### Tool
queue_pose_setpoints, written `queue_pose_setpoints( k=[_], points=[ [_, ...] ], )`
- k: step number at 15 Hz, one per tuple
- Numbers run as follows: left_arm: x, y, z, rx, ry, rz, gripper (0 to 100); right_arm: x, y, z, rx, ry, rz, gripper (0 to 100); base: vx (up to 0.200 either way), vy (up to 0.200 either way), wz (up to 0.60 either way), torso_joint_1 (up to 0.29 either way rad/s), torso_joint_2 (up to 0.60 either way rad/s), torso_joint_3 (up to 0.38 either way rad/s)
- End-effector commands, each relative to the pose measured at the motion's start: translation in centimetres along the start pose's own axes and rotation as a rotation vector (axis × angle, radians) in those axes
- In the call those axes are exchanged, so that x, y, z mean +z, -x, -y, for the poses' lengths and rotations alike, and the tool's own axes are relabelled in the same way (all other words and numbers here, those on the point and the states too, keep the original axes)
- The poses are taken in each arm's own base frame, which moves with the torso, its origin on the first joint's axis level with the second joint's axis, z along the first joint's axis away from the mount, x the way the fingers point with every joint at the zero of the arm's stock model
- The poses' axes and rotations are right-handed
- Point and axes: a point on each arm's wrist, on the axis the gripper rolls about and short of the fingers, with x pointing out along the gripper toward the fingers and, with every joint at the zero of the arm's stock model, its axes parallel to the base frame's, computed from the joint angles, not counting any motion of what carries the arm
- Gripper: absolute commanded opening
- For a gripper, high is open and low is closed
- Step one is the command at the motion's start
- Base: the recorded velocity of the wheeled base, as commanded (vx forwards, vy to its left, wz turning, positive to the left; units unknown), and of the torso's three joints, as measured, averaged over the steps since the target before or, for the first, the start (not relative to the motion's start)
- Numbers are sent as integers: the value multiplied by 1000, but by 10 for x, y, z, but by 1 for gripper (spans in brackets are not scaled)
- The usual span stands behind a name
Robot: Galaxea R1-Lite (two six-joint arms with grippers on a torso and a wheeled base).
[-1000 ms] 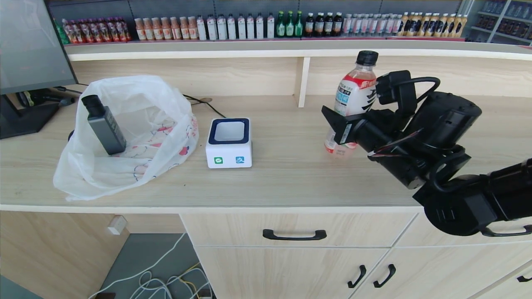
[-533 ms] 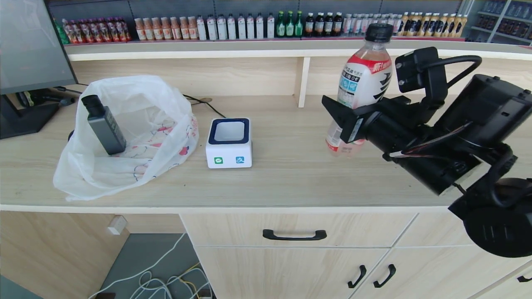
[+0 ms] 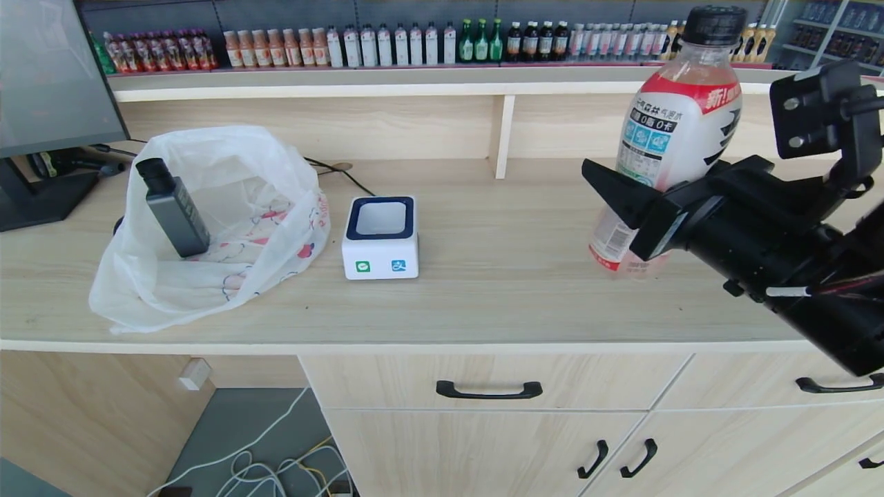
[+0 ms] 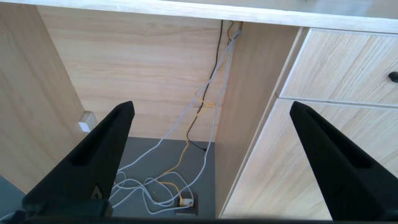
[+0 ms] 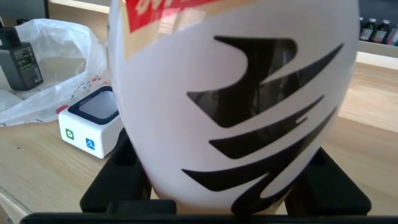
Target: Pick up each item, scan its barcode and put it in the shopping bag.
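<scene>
My right gripper [image 3: 663,207] is shut on a drink bottle [image 3: 673,131] with a white and red label and a black cap, held upright above the right part of the counter. The same bottle [image 5: 233,106] looms very close in the right wrist view. The white scanner box [image 3: 380,237] stands at the counter's middle, also visible as the scanner box [image 5: 92,127]. Left of it lies the open white shopping bag [image 3: 255,228] with a grey dark-capped bottle [image 3: 173,207] leaning inside. My left gripper [image 4: 211,162] hangs open below counter level, facing the cabinet side and floor cables.
A monitor [image 3: 48,90] stands at the counter's far left with cables behind the bag. A raised wooden ledge [image 3: 442,90] runs along the back, with shelves of drinks beyond. Drawers [image 3: 489,390] sit under the counter front.
My right arm has lifted the drink bottle up off the counter and carried it to the right and closer to the camera. The bag, scanner and grey bottle have stayed put.
</scene>
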Motion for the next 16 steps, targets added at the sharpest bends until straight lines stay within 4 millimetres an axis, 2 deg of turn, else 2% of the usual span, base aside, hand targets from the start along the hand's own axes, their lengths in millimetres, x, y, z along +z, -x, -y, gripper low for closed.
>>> queue_pose_setpoints(
  k=[1,8,10,13,16],
  points=[
    [0,0,0,1,0,1,100,5,4,1,22,-13,19,0,0,0,0,0,0,0],
    [0,0,0,1,0,1,100,1,-2,-7,282,-193,38,0,0,0,0,0,0,0],
    [0,0,0,1,0,1,100,-3,-5,-16,442,-253,45,0,0,0,0,0,0,0],
    [0,0,0,1,0,1,100,-10,-17,-24,579,-354,68,0,0,0,0,0,0,0],
    [0,0,0,1,0,1,100,-16,-27,-28,651,-375,58,0,0,0,0,0,0,0]
  ],
)
